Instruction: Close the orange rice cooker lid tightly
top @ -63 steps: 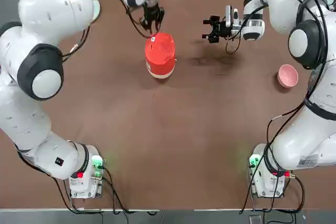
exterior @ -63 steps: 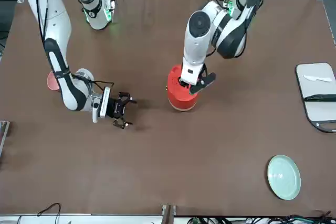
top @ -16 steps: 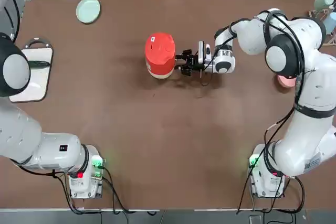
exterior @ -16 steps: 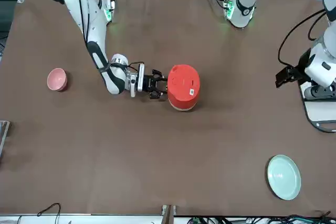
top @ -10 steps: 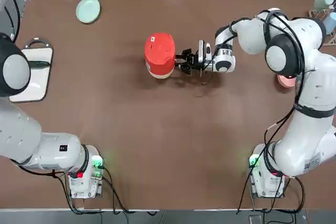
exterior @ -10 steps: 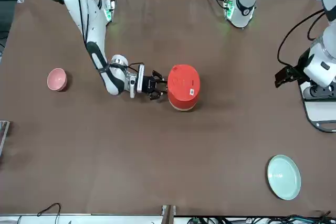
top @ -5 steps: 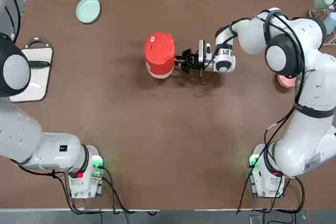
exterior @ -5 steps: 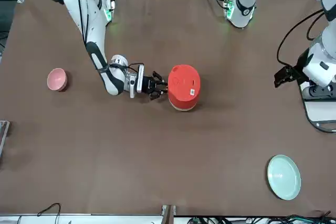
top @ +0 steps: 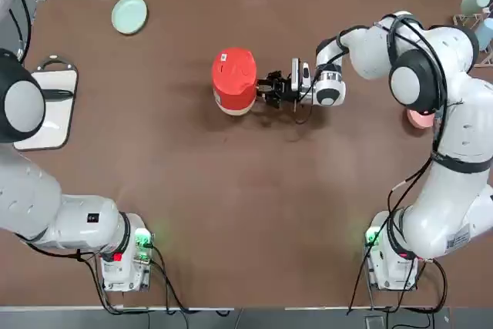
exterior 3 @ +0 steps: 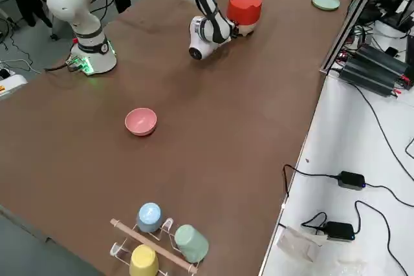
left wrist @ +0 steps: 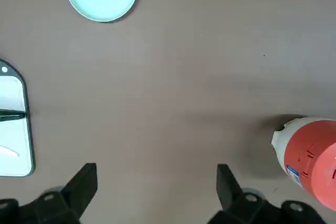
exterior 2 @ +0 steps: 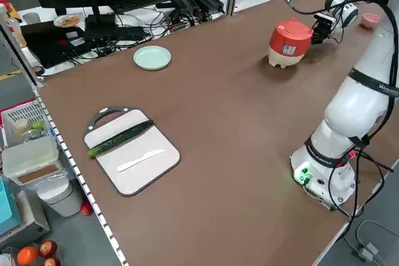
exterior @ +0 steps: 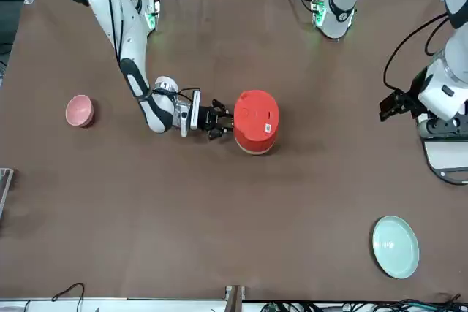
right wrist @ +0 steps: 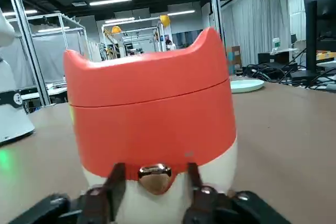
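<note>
The right gripper [top: 264, 88], fingers part-open around the orange rice cooker [top: 234, 81]'s shiny latch mid-table, probably holds nothing; rigid, light, slick lid [exterior: 255, 115].

Pink bowl [exterior: 79, 110], green plate [top: 129, 15], cutting board [exterior 2: 131, 151] with cucumber [exterior 2: 120, 138].

Lighting is bright and even across the table [top: 231, 213], consistent with ceiling strip lights visible in the right wrist view. Shadows are soft and short; a faint one lies beside the orange rice cooker [top: 235, 81]. Mild glare shows on the white arm shells. Overhead and front views are sharp. The right wrist view is soft in the background. Straight table edges bow slightly near the frame borders.
</note>
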Robot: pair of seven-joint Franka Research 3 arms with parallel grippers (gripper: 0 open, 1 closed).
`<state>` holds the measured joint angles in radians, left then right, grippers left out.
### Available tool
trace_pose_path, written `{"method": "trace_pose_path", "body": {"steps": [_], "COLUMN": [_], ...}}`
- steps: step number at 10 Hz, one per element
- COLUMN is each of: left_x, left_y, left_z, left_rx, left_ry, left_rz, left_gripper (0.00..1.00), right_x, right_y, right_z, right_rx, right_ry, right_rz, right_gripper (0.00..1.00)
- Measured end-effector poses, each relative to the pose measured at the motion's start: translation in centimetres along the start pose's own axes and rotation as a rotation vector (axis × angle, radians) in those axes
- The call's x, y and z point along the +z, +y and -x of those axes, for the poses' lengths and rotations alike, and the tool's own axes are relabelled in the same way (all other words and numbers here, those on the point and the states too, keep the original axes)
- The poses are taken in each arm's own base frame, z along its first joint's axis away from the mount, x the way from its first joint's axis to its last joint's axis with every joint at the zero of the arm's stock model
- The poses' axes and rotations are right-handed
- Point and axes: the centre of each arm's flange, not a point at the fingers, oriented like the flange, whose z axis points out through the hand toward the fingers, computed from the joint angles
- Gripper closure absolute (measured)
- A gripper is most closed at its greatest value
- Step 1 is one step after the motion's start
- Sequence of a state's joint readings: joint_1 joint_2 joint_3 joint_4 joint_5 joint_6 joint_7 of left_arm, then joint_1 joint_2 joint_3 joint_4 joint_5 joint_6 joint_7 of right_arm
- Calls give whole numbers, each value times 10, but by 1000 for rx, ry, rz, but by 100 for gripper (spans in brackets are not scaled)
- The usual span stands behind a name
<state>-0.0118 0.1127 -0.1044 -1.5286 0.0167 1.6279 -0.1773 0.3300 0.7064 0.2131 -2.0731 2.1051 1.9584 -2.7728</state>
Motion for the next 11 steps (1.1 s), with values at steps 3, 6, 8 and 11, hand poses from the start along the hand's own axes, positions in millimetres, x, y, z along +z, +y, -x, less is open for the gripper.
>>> {"method": "trace_pose_path", "body": {"steps": [3, 6, 8, 11], "left_x": [0, 0, 0, 1], "left_y": [0, -1, -1, 0], "left_z": [0, 0, 0, 0], "left_rx": [0, -1, -2, 0], "left_ry": [0, 0, 0, -1], "left_rz": [0, 0, 0, 0], "left_gripper": [0, 0, 0, 0], "right_x": [-3, -23, -58, -121], "right_y": [10, 31, 67, 117], "right_z": [-10, -19, -67, -153], "right_rx": [13, -18, -138, -224], "right_ry": [36, -29, -178, -484], "right_rz": [23, 45, 53, 18], "right_gripper": [0, 0, 0, 0]}}
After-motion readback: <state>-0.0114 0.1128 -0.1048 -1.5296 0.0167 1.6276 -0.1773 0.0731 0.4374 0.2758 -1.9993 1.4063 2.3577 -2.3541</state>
